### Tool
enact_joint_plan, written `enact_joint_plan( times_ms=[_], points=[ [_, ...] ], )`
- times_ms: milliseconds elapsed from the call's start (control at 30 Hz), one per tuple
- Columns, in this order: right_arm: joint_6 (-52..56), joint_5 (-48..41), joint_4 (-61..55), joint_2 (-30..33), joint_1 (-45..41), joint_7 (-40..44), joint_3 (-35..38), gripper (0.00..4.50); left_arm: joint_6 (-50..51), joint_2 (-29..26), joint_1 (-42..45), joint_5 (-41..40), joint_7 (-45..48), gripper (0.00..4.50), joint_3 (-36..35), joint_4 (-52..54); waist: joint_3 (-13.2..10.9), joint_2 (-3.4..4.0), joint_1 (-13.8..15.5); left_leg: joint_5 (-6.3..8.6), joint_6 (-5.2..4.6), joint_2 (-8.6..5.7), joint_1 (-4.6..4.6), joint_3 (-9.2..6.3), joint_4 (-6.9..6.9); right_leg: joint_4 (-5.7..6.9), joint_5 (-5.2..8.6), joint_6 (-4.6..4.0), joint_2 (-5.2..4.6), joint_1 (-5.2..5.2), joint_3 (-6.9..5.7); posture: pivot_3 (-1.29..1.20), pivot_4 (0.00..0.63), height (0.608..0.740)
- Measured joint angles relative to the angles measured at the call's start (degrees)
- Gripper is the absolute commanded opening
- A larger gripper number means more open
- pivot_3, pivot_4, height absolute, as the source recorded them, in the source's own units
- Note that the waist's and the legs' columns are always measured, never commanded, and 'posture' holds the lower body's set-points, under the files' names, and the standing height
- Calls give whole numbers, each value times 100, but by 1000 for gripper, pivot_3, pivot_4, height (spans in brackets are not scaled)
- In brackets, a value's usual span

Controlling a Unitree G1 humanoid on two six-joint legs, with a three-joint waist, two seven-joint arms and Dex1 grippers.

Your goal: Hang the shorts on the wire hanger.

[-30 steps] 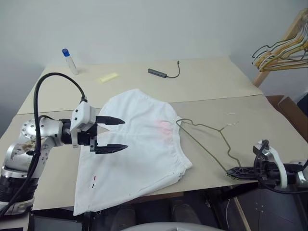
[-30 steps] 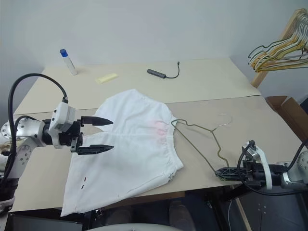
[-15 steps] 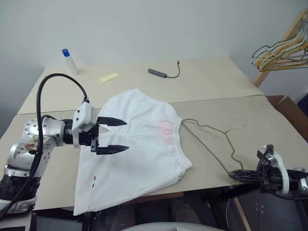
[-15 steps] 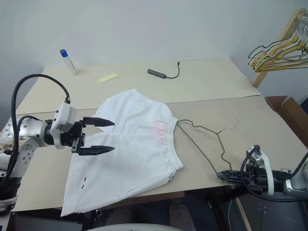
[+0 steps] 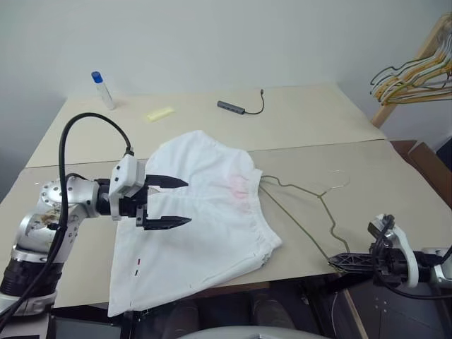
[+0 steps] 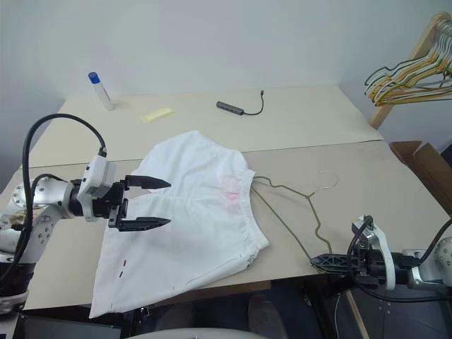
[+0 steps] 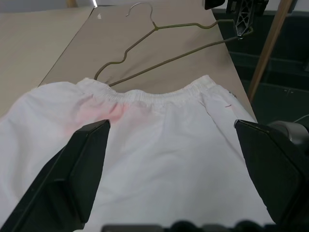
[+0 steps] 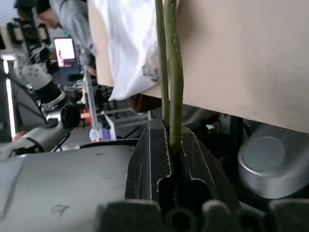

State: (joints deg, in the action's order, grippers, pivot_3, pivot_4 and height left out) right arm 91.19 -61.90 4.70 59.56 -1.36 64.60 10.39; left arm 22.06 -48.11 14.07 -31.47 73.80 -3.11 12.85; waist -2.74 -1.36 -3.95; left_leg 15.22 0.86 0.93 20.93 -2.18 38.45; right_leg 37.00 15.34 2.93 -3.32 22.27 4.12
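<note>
White shorts (image 5: 201, 212) are lying flat mid-table, left gripper (image 5: 171, 202) hovering over them, jaws spread wide. Left wrist view: wire hanger (image 7: 164, 50) is touching the waistband. Right wrist view: right gripper (image 8: 170, 159) is clenching the hanger's corner at the table's near right edge.

Shorts (image 5: 205, 212): white cloth, faint pink stain near the waistband, small dark and red marks by one hem. Wire hanger (image 5: 311, 212): dull olive-grey. Tabletop (image 5: 304, 120): pale beige. Bottle (image 5: 102, 90): white, blue cap. Small block (image 5: 158, 114): pale yellow. Adapter and cable (image 5: 236, 106): dark grey. Hanger bunch (image 5: 413, 74): yellow and dark.
</note>
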Motion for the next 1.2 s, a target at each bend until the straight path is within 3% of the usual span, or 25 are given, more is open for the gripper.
enact_joint_plan(
  times_ms=[167,333,567,733,1033,1200],
  points=[
    [-203,260,60,231,-401,405,-610,0,-22,47,-94,36,-98,4473,13,59,0,1,-2,0,0,1,-6,1,0,1,0,0,1,-1,0,-30,0,740],
    [-625,902,537,526,-1165,1028,-1690,0,-63,80,-215,107,-202,4473,50,194,0,0,16,0,0,1,-7,1,0,0,0,0,0,-2,0,-11,0,740],
    [-1249,1869,1426,484,-2244,1865,-2964,0,-100,102,-486,233,-360,4473,103,321,0,1,53,0,0,0,-10,1,1,2,-1,-2,-1,-2,0,9,0,740],
    [-1474,2351,2096,238,-2870,2300,-3462,0,-100,137,-520,234,-479,4473,105,402,1,2,123,0,0,0,-10,2,2,3,-3,-5,-1,-1,0,14,0,740],
    [-1434,2230,2573,-34,-3513,2438,-4263,0,-115,252,-523,253,-575,4473,179,415,2,4,204,0,0,-3,-6,-1,7,4,-26,-45,-3,0,-4,28,0,740],
    [-1737,2648,3819,-758,-4220,2450,-4323,0,-156,361,-521,316,-677,4473,247,449,3,5,152,0,0,0,-13,0,18,11,-29,-47,2,-6,-4,39,0,740]
  ],
)
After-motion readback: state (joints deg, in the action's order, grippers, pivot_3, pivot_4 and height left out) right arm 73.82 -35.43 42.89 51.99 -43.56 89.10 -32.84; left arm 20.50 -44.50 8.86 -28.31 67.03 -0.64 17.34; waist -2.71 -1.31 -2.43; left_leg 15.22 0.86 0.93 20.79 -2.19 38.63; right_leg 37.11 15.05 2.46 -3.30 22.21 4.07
